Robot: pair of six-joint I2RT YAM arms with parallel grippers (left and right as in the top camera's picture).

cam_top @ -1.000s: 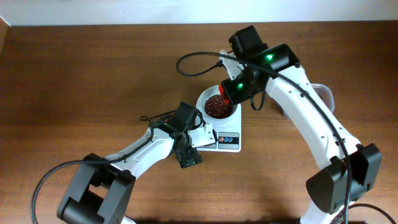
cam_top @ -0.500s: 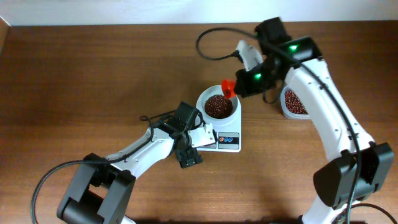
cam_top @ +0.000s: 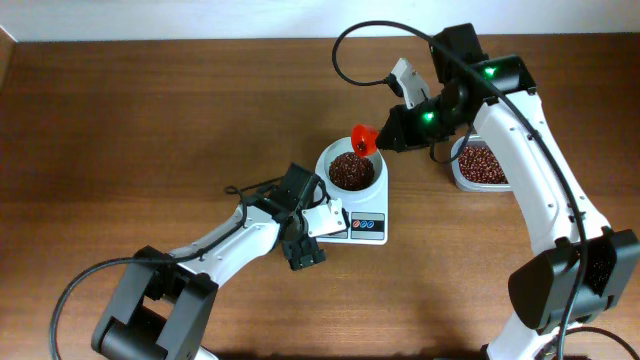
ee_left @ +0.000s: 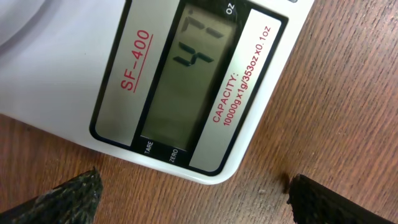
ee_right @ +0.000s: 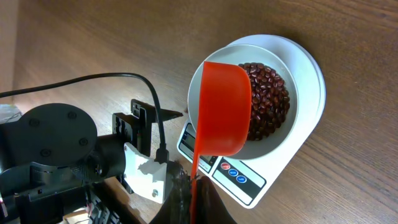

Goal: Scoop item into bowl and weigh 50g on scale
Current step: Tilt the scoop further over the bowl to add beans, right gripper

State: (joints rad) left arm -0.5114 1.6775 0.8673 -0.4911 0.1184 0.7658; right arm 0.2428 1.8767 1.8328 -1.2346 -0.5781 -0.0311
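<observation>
On the scale [cam_top: 368, 228], the bowl [cam_top: 352, 170] holds a heap of beans [ee_right: 267, 99], and the display [ee_left: 193, 74] seems to read 47, so you likely need only a few more. Your right fingers [ee_right: 177, 202] pinch the red scoop [ee_right: 222, 106] by its handle, holding it over the bowl's rim. Your left fingers [ee_left: 68, 196] are spread, low by the scale's front.
</observation>
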